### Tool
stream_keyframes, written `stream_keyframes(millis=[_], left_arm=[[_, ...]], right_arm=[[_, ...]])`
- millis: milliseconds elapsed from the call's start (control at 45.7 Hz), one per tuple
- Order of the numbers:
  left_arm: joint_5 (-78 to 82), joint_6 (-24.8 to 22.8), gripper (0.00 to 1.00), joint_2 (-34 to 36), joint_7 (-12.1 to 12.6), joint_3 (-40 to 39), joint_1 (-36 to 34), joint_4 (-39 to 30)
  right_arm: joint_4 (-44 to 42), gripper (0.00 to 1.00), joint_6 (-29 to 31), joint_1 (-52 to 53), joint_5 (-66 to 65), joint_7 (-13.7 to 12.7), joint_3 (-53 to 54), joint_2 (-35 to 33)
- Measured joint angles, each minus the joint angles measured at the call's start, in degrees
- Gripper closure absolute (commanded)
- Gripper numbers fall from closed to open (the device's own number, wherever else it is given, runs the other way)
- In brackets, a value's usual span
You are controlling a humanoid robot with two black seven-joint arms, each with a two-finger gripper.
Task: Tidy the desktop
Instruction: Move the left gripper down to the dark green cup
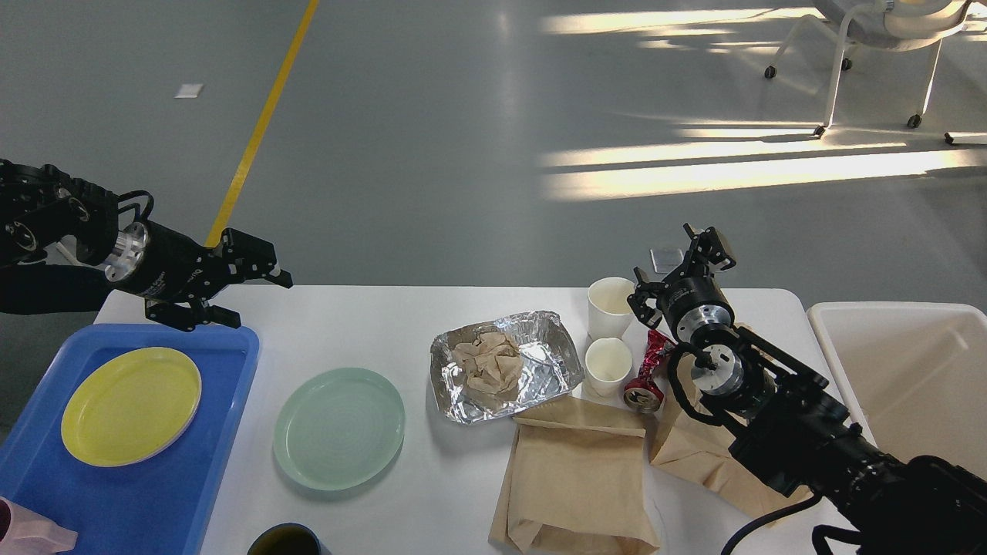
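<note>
The white desktop [370, 324] holds a pale green plate [339, 428], a foil tray [505, 364] with crumpled brown paper in it, two white paper cups [609, 307] [607, 365], a crushed red can [648, 371] and two brown paper bags [574, 482] [694, 455]. My left gripper [250, 297] is open and empty, well above the desktop's far left edge, just beyond the blue tray [177, 478]. My right gripper [678, 258] is open and empty, above the far edge, right of the far cup.
The blue tray at the left holds a yellow plate [131, 405], with a pink thing [31, 536] at its near corner. A dark cup [285, 539] stands at the front edge. A cream-white bin [910, 370] stands right of the desktop. A chair [879, 38] stands far right.
</note>
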Motion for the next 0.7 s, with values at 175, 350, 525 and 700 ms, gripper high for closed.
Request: stream_keyframes(millis=[175, 350, 525, 700], left_arm=[[0.2, -0.2, 0.03, -2.1, 0.0, 6.3, -7.9, -0.3], [1.8, -0.2, 0.03, -4.3, 1.0, 11.7, -11.4, -2.0], [2.0, -0.2, 0.03, -9.9, 1.1, 16.2, -11.8, -3.7], [2.1, -0.2, 0.03, -14.6, 1.1, 22.0, -11.9, -8.2]], right_arm=[[0.0, 0.0, 0.0, 0.0, 0.0, 0.0, 0.0, 0.0], [-0.1, 0.0, 0.0, -0.1, 0.0, 0.0, 0.0, 0.0], [-0.1, 0.0, 0.0, -0.1, 0.0, 0.0, 0.0, 0.0], [-0.1, 0.0, 0.0, 0.0, 0.0, 0.0, 0.0, 0.0]])
